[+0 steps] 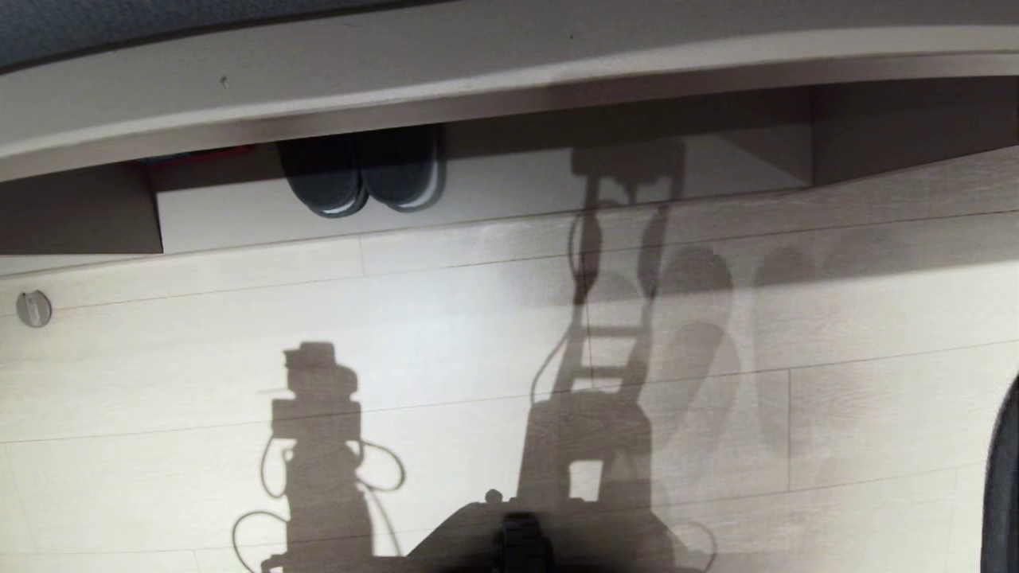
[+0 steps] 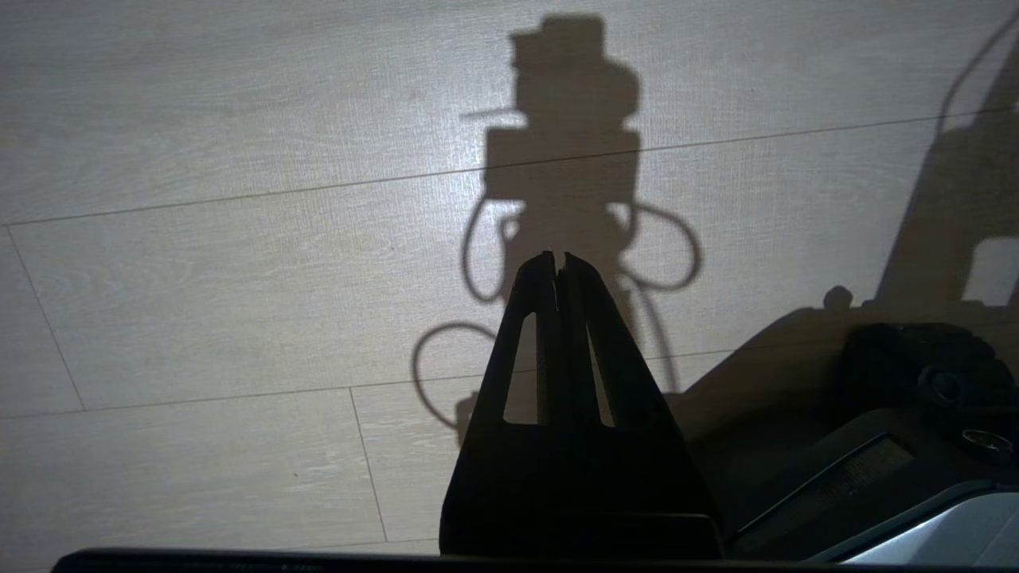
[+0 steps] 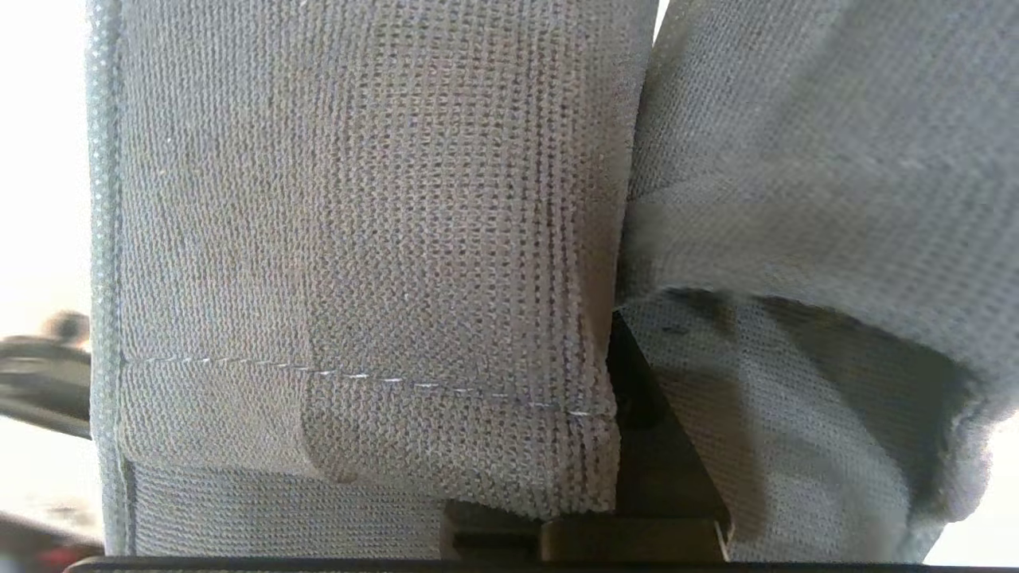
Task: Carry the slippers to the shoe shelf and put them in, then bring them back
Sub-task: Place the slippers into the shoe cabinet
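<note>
From my station, the right wrist view is filled by the slippers [image 3: 366, 263]: two grey-blue knit fabric bodies side by side, pressed together along a seam just right of centre frame. A dark finger [image 3: 653, 446] of the right gripper [image 3: 629, 477] shows wedged between them at the lower centre, clamped tight on the fabric. I cannot place the pair in the head view; only oval shadows fall on the floor at centre right.

The left gripper [image 2: 560, 259] sits at the centre of its wrist view, fingertips pressed together, holding nothing, above pale plank floor [image 2: 199, 239].

In the head view, the shoe shelf [image 1: 478, 64] runs across the top of the frame, its open cubby below. A darker charcoal pair with white sole edges [image 1: 362, 175] stands inside at upper left of centre, toes outward. A small round metal fitting [image 1: 33, 308] lies on the floor at far left.
</note>
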You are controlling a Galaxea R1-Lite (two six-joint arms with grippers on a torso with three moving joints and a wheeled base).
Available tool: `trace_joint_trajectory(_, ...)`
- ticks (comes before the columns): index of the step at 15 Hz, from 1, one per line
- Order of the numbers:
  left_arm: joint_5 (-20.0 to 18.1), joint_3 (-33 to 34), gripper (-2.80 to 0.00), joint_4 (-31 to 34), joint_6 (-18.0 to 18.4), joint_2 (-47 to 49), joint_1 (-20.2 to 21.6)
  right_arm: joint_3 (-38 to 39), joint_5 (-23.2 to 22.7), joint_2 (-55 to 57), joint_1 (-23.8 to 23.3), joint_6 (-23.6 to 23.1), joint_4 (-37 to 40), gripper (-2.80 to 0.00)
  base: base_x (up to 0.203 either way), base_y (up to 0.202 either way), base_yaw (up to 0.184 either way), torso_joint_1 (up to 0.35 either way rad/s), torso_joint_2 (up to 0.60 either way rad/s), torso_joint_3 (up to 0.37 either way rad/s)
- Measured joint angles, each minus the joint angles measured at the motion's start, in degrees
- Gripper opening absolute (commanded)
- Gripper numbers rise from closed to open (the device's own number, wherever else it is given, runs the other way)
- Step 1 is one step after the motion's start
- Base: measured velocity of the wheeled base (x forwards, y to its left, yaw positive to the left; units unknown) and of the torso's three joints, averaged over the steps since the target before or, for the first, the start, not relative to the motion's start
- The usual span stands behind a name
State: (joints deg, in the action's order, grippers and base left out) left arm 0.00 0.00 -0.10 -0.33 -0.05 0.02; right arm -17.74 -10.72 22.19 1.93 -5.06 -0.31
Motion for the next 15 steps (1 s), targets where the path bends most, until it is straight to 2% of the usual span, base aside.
trace_joint_trajectory(3, 0.0, 0.0, -2.80, 0.0, 0.1, 0.0, 0.0, -6.7, -3.1, 17.4, 1.6, -2.2, -6.6, -2.80, 0.000, 0.000, 0.000, 0.000, 0.00, 0.000)
trace_joint_trajectory(5, 0.0, 0.0, -2.80, 0.0, 0.1, 0.0, 0.0, -10.7, -2.0, 27.1, 5.7, -4.0, -10.9, -2.80, 0.000, 0.000, 0.000, 0.000, 0.00, 0.000)
trace_joint_trajectory(8, 0.0, 0.0, -2.80, 0.0, 0.1, 0.0, 0.0, -14.7, 5.0, 38.0, 16.1, -4.9, -17.8, -2.80, 0.000, 0.000, 0.000, 0.000, 0.00, 0.000)
trace_joint_trajectory(10, 0.0, 0.0, -2.80, 0.0, 0.1, 0.0, 0.0, -16.8, 12.1, 44.4, 21.3, -5.3, -24.5, -2.80, 0.000, 0.000, 0.000, 0.000, 0.00, 0.000)
trace_joint_trajectory(11, 0.0, 0.0, -2.80, 0.0, 0.1, 0.0, 0.0, -18.2, 16.0, 47.5, 22.7, -5.5, -28.3, -2.80, 0.000, 0.000, 0.000, 0.000, 0.00, 0.000)
trace_joint_trajectory(13, 0.0, 0.0, -2.80, 0.0, 0.1, 0.0, 0.0, -20.0, 20.4, 51.9, 23.8, -5.3, -34.0, -2.80, 0.000, 0.000, 0.000, 0.000, 0.00, 0.000)
trace_joint_trajectory(15, 0.0, 0.0, -2.80, 0.0, 0.1, 0.0, 0.0, -20.6, 21.0, 56.0, 23.3, -5.0, -40.6, -2.80, 0.000, 0.000, 0.000, 0.000, 0.00, 0.000)
